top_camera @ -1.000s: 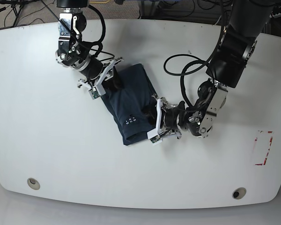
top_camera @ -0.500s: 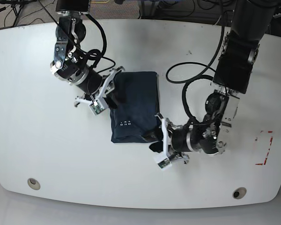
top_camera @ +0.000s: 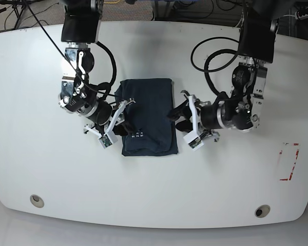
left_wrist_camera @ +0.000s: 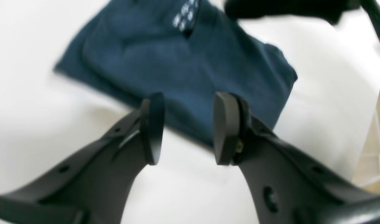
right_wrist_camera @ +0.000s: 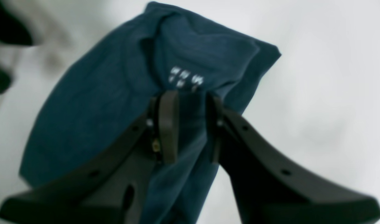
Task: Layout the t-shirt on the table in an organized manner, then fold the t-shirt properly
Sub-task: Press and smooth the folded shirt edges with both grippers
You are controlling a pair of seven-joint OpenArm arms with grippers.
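We see the t-shirt (top_camera: pixel 148 116) folded into a neat rectangle mid-table (top_camera: pixel 41 164). Our left gripper (left_wrist_camera: pixel 186 127) hangs just off its edge, jaws apart and empty. The right gripper (right_wrist_camera: pixel 190 124) pinches a fold near the pale mark, probably to square it.

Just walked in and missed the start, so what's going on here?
A two-armed robot is folding a navy t-shirt, which lies as a compact rectangle on the white table. The right gripper sits over the shirt's edge beside its pale mark, fabric between its fingers. The left gripper is open and empty, just off the opposite edge.
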